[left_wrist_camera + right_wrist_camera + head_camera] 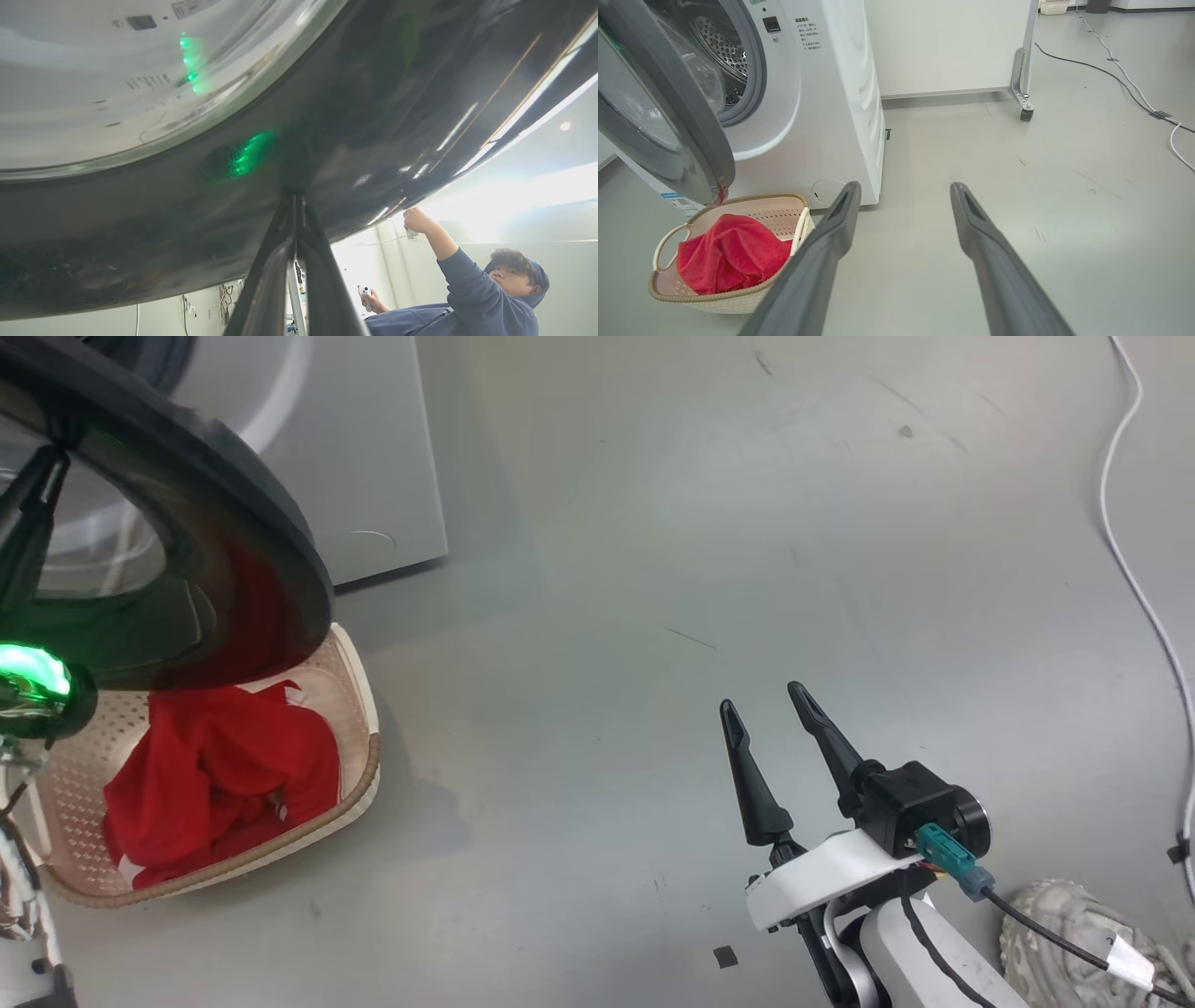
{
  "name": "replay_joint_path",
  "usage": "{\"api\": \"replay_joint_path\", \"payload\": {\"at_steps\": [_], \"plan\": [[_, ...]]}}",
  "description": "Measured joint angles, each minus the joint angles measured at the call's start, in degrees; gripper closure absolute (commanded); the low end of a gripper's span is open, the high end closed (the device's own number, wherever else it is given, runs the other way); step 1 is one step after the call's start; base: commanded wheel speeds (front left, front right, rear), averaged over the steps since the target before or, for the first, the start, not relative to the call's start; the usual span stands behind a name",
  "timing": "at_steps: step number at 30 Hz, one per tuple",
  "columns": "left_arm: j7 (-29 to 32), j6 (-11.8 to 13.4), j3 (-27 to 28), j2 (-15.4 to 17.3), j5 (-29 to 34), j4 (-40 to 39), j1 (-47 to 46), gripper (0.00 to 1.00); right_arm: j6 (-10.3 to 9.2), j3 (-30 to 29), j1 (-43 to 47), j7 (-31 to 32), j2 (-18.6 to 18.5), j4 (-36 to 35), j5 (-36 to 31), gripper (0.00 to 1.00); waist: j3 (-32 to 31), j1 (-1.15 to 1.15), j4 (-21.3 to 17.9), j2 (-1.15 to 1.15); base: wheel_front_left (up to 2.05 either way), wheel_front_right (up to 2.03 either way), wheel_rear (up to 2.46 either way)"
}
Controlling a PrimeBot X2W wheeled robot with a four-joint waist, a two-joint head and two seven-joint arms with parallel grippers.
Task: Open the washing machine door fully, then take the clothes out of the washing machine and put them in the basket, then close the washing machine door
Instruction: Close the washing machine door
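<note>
Head view: the door (271, 551) hangs upper left above the basket (371, 756) of red clothes (215, 775), right gripper (762, 698) splayed and empty lower right — left wrist view: left gripper (295, 200) clenched, tips at the door — right wrist view: washing machine (840, 93) upper left.

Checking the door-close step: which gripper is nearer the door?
Left. The left gripper is shut, with its tips against the black ring of the door, seemingly touching. The right gripper is open over the floor, well to the door's right, past the basket.
</note>
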Motion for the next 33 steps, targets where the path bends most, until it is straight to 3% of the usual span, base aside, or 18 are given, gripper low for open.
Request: {"api": "replay_joint_path", "payload": {"at_steps": [14,29,30,31,33], "plan": [[-8.13,0.00,1.19,-0.44,3.89,2.27,-7.00,1.00,0.00,-1.97,0.39,0.00,0.37,-1.90,0.34,0.00,2.96,0.00,-4.63,0.00,0.00,0.00,0.00],[-10.66,0.00,1.75,-2.34,5.92,3.94,-5.51,1.00,0.00,-4.60,0.94,0.00,0.36,-1.53,-0.76,0.00,1.52,0.00,1.09,0.00,0.00,0.00,0.00],[-10.93,0.00,1.81,-2.37,6.30,3.69,-5.03,0.91,0.00,-4.67,0.94,0.00,0.35,-1.34,-0.80,0.00,1.35,0.00,1.67,0.00,0.00,0.00,0.00],[-11.49,0.00,1.96,-2.43,6.69,3.45,-4.53,0.72,0.00,-4.70,0.92,0.00,0.36,-1.15,-0.83,0.00,1.17,0.00,2.27,0.00,0.00,0.00,0.00],[-11.94,0.00,2.14,-2.49,6.86,3.24,-3.59,0.54,0.00,-4.80,0.90,0.00,0.36,-0.80,-0.92,0.00,0.76,0.00,3.50,0.00,0.00,0.00,0.00]]}}
